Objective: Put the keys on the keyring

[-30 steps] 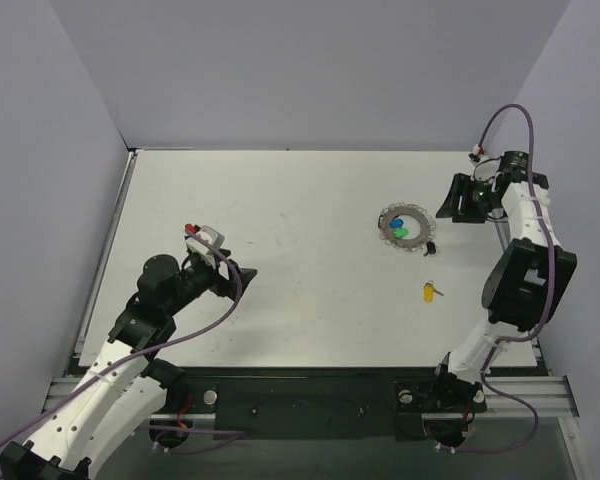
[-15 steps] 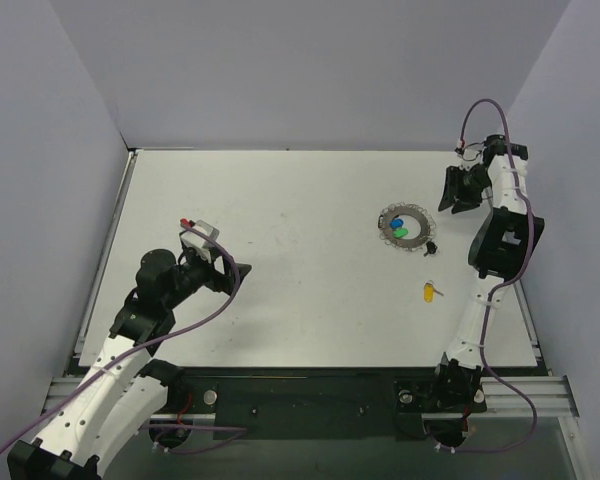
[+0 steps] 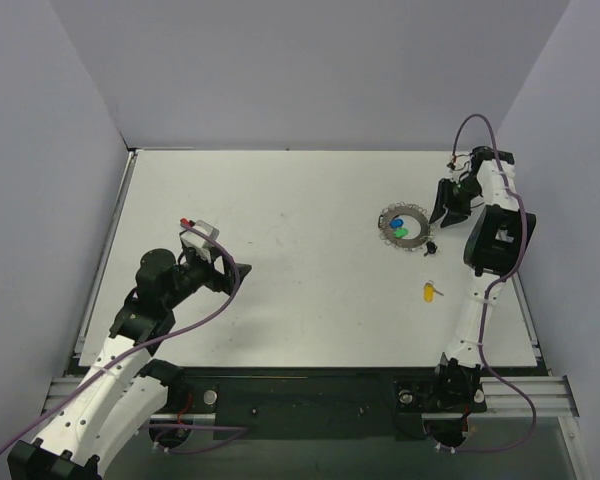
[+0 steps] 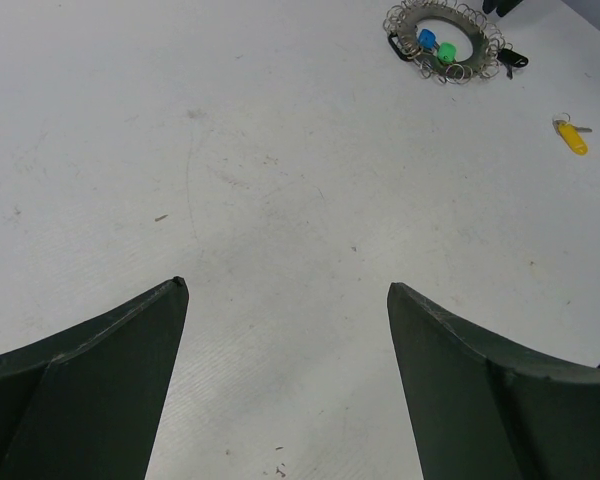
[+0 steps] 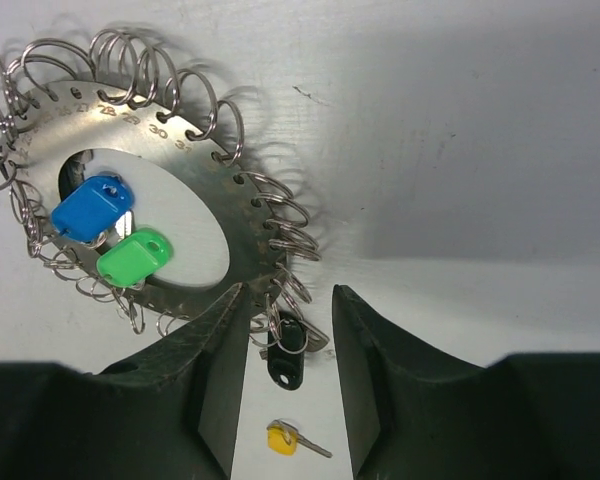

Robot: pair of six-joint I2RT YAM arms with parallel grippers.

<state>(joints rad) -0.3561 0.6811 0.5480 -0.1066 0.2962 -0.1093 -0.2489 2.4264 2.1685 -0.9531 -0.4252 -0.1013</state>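
Observation:
The keyring (image 3: 387,231) is a flat silvery loop edged with small split rings, lying at the table's right. The blue key (image 3: 397,224) and green key (image 3: 402,233) lie inside it. The yellow key (image 3: 430,292) lies loose nearer the front. My right gripper (image 3: 438,212) is open just right of the ring. In the right wrist view the gripper (image 5: 287,292) is above the ring's (image 5: 195,165) edge, with the blue (image 5: 90,208), green (image 5: 133,256) and yellow (image 5: 283,439) keys in sight. My left gripper (image 3: 245,271) is open and empty, far left; it also shows in the left wrist view (image 4: 286,286).
A black-headed key (image 5: 286,362) hangs on a split ring at the keyring's edge, seen between my right fingers; it also shows in the top view (image 3: 431,246). Grey walls close the table on the left, back and right. The left wrist view shows the ring (image 4: 477,35) far ahead.
My right arm has folded in from the far right edge, bringing its gripper left and down beside the keyring. My left gripper drew back slightly. The keys have not moved.

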